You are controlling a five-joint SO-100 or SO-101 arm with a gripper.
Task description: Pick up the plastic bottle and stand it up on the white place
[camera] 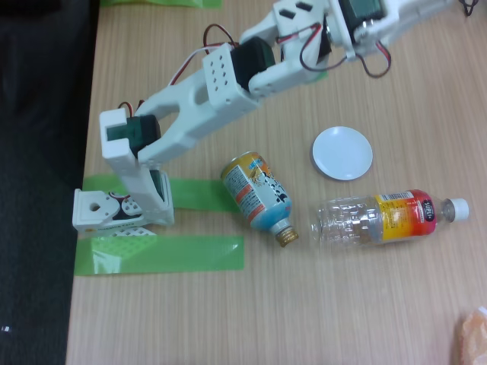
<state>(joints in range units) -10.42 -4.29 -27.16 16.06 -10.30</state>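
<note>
one plastic bottle (pixel 384 218), one white dish (pixel 342 153), one can (pixel 256 194)

plastic bottle (pixel 392 219): clear ribbed body, white cap, label band running yellow through orange to red, with a dark patch near the cap end
white place (pixel 342 153): plain white dish, faint grey shading along its rim
metal can-bottle (pixel 256 196): blue lower body, orange and yellow print, white panel with small dark text, gold neck
arm (pixel 213 99): white printed shell, black motors, red and black wires
counter (pixel 304 304): light wood grain, pale tan
tape strips (pixel 160 255): translucent green
floor (pixel 38 182): black, at the left in the fixed view
object at lower right corner (pixel 473 334): pale orange-pink
</note>
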